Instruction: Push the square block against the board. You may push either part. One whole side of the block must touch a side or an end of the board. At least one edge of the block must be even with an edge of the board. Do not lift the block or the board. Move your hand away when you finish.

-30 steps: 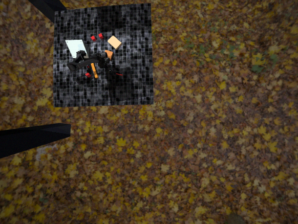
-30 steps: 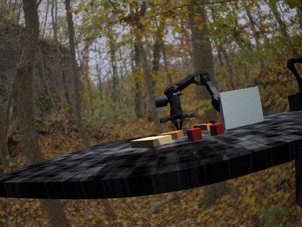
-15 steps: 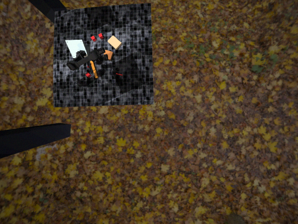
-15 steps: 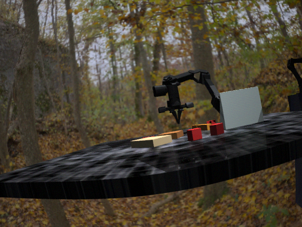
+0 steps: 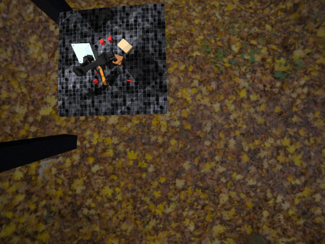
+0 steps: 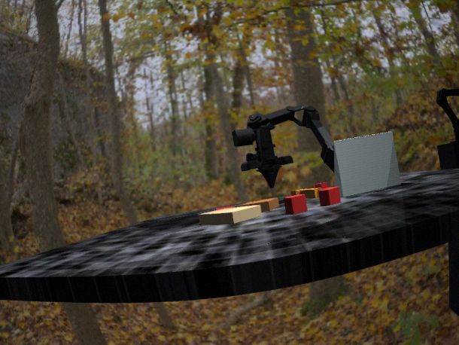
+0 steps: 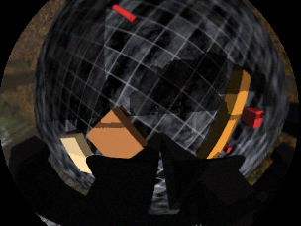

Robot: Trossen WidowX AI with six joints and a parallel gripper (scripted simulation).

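A brown-orange, roughly square block (image 5: 118,59) (image 6: 269,205) (image 7: 116,141) lies flat beside the arm's wrist, partly covered by it in the top view. A long orange board (image 5: 102,75) (image 6: 312,193) (image 7: 232,116) lies apart from it, with a gap between them. A wider cream block (image 5: 124,45) (image 6: 246,213) (image 7: 77,154) lies flat on the brown block's other side. I cannot tell for sure which of the two blocks is the square one. My gripper (image 6: 272,186) (image 7: 160,136) is shut and empty, pointing down above the table. Its fingertips cover a little of the view between block and board.
Two red blocks (image 5: 102,41) (image 5: 110,39) stand near the cream block. Another red piece (image 5: 96,81) (image 7: 252,117) is beside the board, and a thin red stick (image 5: 130,80) (image 7: 125,14) lies farther off. A pale upright panel (image 5: 83,50) (image 6: 366,163) stands near the arm's base.
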